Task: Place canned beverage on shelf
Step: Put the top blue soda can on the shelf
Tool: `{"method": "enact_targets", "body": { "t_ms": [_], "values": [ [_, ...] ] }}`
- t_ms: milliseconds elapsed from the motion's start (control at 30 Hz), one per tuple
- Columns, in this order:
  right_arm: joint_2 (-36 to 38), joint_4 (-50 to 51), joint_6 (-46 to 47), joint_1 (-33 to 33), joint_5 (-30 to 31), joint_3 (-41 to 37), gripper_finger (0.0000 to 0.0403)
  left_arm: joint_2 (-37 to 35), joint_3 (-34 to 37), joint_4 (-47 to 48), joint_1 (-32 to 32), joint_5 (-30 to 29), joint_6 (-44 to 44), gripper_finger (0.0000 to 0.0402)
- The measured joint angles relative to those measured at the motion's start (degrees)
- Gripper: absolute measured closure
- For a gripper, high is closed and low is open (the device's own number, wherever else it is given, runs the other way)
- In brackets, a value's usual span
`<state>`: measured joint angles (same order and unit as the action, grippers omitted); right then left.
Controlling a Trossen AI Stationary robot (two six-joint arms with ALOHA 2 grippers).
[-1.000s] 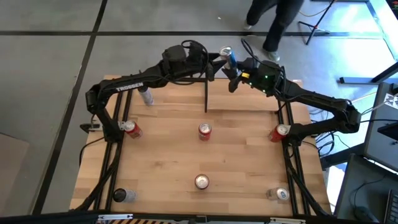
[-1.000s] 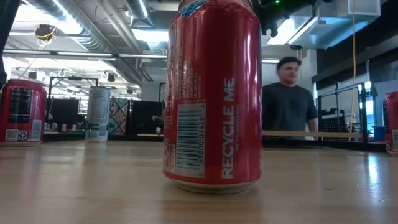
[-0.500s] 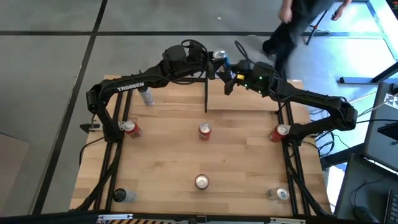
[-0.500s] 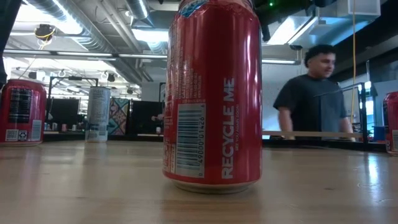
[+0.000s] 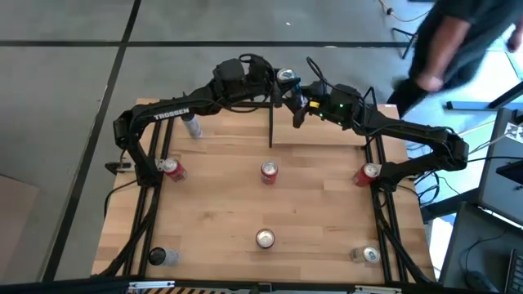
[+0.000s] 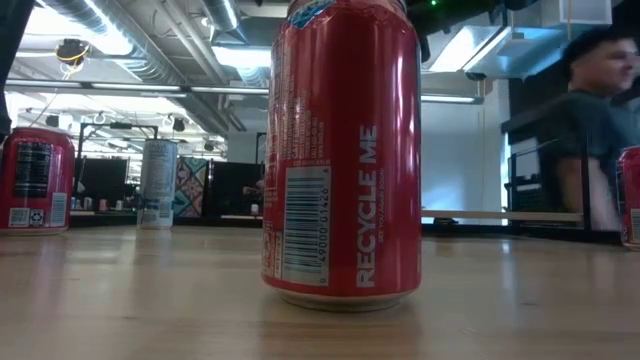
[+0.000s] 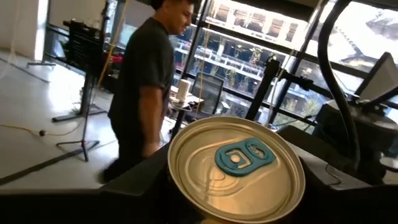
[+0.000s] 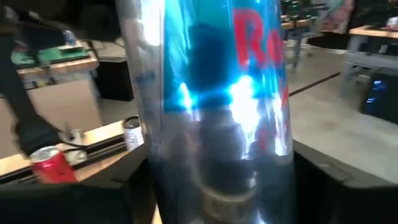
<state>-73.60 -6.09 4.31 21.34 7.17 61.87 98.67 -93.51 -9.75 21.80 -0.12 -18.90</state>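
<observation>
A person (image 5: 458, 41) walks beyond the surface (image 5: 212, 196), past the right end effector (image 5: 296, 104). Red cans (image 5: 269, 171) and silver cans (image 5: 192, 126) stand well apart from it.

Blue-silver can (image 5: 285, 77) upright, blue tab on top, raised above far table edge (image 5: 245, 104), beyond black post (image 5: 270, 122), between both grippers

red cans (image 5: 269, 171) dotting tabletop (image 5: 212, 204), open wood between, black post (image 5: 270, 122) upright
</observation>
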Motion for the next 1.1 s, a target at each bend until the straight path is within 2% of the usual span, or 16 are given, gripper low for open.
{"method": "enact_targets", "body": {
  "t_ms": [100,200,367,500,567,767,967,1100],
  "values": [
    [2.7,2.0,0.9,0.0,-3.7,0.1,0.0067,0.0,0.1,1.0,0.6,3.9,0.4,0.0196],
    [6.3,6.6,-0.2,0.1,-6.5,0.1,0.0031,-0.3,0.1,1.6,2.0,11.5,1.4,0.0196],
    [12.0,15.9,0.0,2.9,-17.2,0.1,0.0012,-0.3,0.1,1.4,5.0,29.5,-0.9,0.0196],
    [11.7,19.0,3.8,5.1,-26.9,0.1,0.001,-0.3,0.1,0.3,5.2,38.5,1.2,0.0192],
    [10.7,18.4,4.8,5.4,-30.9,0.1,0.0009,-0.3,0.1,-1.0,5.2,40.5,1.3,0.0191],
    [6.1,12.2,6.9,5.2,-40.0,0.1,0.0009,-0.4,0.0,-1.4,4.8,39.9,2.8,0.019],
    [2.6,6.6,9.2,5.2,-40.8,0.1,0.0009,-0.4,0.0,-1.5,4.1,40.5,3.0,0.0189],
    [1.4,4.5,9.4,3.6,-40.3,0.1,0.0035,-0.4,0.0,-1.5,3.4,40.2,3.0,0.0188]
  ]
}}
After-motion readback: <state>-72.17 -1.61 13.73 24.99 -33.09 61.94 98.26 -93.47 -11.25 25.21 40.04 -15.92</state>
